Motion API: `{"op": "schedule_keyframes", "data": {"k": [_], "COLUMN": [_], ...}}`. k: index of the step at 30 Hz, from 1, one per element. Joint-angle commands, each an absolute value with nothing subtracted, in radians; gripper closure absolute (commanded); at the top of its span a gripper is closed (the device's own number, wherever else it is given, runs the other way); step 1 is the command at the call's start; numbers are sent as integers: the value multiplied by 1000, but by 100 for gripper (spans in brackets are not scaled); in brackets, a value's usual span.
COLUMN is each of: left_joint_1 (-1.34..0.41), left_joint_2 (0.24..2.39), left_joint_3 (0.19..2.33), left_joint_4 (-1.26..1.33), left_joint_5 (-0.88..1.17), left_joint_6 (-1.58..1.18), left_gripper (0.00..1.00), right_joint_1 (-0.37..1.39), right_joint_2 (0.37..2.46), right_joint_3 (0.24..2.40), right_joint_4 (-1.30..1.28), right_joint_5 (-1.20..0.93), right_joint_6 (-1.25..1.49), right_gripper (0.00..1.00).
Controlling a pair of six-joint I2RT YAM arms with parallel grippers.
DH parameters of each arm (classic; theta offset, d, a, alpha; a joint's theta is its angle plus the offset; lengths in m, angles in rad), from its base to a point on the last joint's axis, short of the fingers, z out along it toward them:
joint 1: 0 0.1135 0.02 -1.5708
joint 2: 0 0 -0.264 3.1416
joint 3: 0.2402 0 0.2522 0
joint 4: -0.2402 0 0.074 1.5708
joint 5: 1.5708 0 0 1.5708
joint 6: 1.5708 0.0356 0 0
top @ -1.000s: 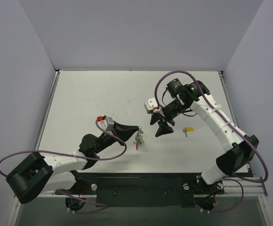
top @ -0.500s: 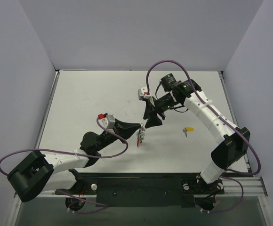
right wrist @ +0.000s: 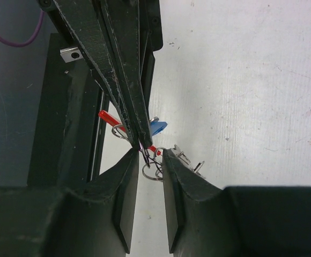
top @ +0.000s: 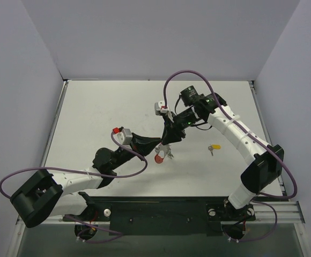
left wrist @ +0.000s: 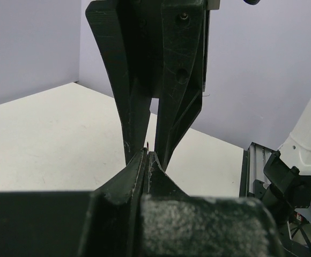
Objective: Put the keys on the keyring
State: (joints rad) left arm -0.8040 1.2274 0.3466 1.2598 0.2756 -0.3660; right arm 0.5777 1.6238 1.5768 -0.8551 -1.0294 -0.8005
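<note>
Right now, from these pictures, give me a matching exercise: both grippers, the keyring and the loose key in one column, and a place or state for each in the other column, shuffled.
Things:
1. left gripper
2. right gripper
3. keyring
4. loose key

Places and states:
a. lying alone on the table, yellow cap
b. pinched shut on the keyring
c. part red, hanging from a gripper's tip
d. fingers apart, one on each side of the keyring

Pairs: 1-b, 2-d, 3-c, 4-a
</note>
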Motion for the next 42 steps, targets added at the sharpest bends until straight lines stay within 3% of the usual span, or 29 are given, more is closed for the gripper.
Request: {"op": "schedule_keyframes", "data": {"k": [1,4,9,16,20,24,29,31,42], "left_joint_1": [-804,-802,-804,-802,-804,-804,-802,-804,-804], "left_joint_2": [1206,1204,1204,1203,1201,1203,1215,1218,1229], "left_joint_3": [379,377,376,376,376,379,380,380,377], "left_joint_4": [1545,1546,1548,1546,1546,1548,1557,1563,1568], "left_joint_5": [256,253,253,249,247,247,248,245,236], "left_joint_6": [-353,-354,-356,-357,-357,-359,-364,-365,-365], "left_gripper": [100,100,100,100,100,100,100,100,100], "right_joint_1": [575,565,552,545,545,546,552,555,569], "right_joint_2": [1565,1557,1539,1534,1542,1555,1562,1563,1574], "right_joint_3": [1557,1555,1551,1546,1542,1551,1555,1554,1555], "right_joint_4": [-847,-850,-854,-857,-857,-857,-862,-864,-862], "right_joint_5": [-1072,-1077,-1080,-1085,-1098,-1108,-1121,-1123,-1121], "right_joint_6": [-799,-798,-807,-808,-810,-808,-808,-808,-801], "right_gripper": [78,68,65,70,78,92,94,100,98]}}
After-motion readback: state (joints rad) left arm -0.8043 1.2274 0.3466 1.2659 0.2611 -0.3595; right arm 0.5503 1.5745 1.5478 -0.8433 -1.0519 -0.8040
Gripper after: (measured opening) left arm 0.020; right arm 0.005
